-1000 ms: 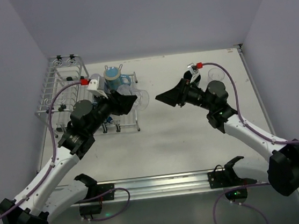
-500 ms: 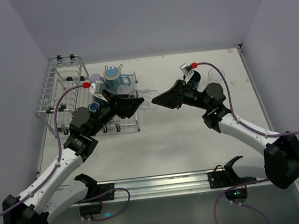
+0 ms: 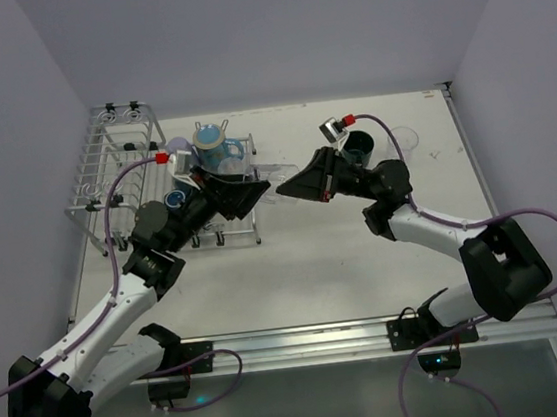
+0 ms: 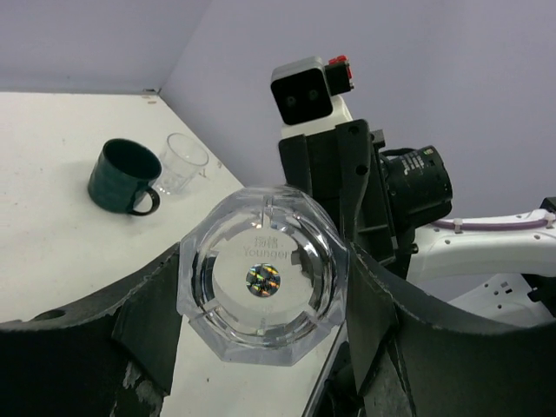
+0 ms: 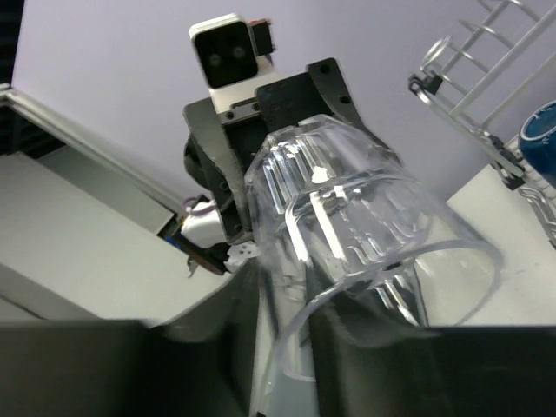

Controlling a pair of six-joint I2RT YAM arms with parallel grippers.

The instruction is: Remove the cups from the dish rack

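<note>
A clear ribbed glass (image 3: 266, 181) hangs in the air between the two arms, just right of the dish rack (image 3: 112, 157). My left gripper (image 3: 253, 187) is shut on its base (image 4: 265, 278). My right gripper (image 3: 283, 187) has come in from the right. Its jaws stand narrow astride the wall at the glass's rim (image 5: 300, 330), with a thin pale gap showing beside it. A light blue cup (image 3: 210, 141) sits on the rack, and part of a blue cup (image 5: 543, 130) shows in the right wrist view.
A dark teal mug (image 3: 357, 146) and a small clear cup (image 3: 403, 139) stand on the table at the back right, also seen as the mug (image 4: 122, 176) and the cup (image 4: 184, 162) in the left wrist view. The rack's taller side section (image 3: 123, 121) is at the far left.
The left gripper carried the glass to the right, away from the rack. The right gripper moved left to meet it, and its jaws narrowed around the rim.
</note>
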